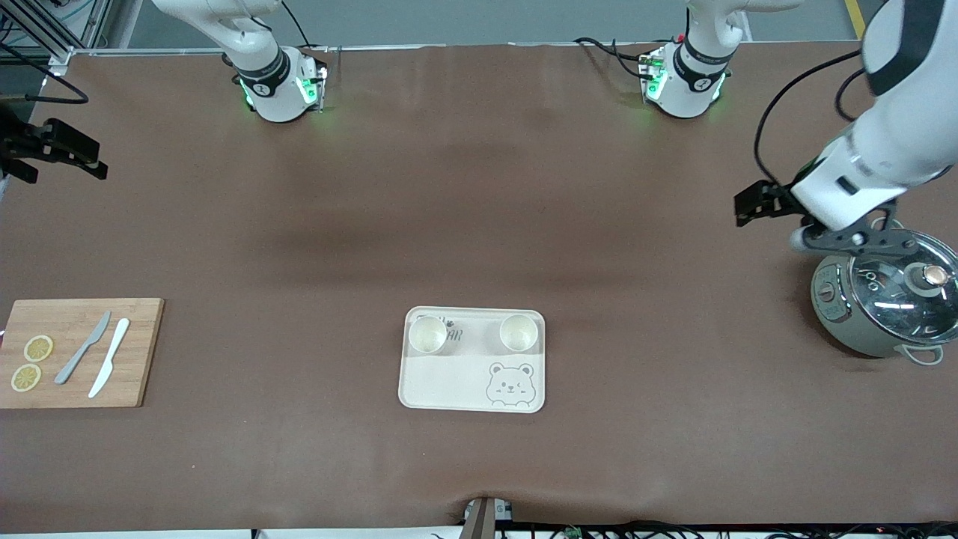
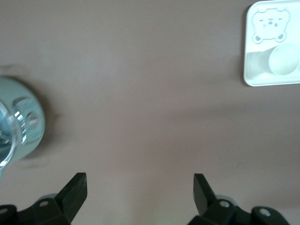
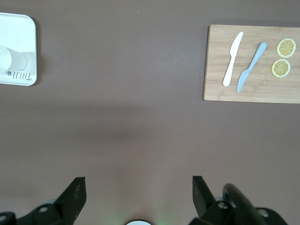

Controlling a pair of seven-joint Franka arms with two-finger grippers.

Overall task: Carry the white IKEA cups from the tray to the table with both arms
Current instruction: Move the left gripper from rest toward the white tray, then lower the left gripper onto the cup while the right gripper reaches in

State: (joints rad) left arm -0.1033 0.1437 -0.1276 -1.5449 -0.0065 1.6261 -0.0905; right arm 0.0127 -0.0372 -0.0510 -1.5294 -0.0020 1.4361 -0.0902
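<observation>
We see bare desk point(image 1: 479, 209) between arm bases and tray point(image 1: 449, 389): open passage. Cutting board point(image 1: 78, 352) with knives lies to one side of right arm's end. Lidded cooker point(image 1: 887, 307) crowds left arm's end, to one side of left gripper point(image 1: 752, 203).
</observation>
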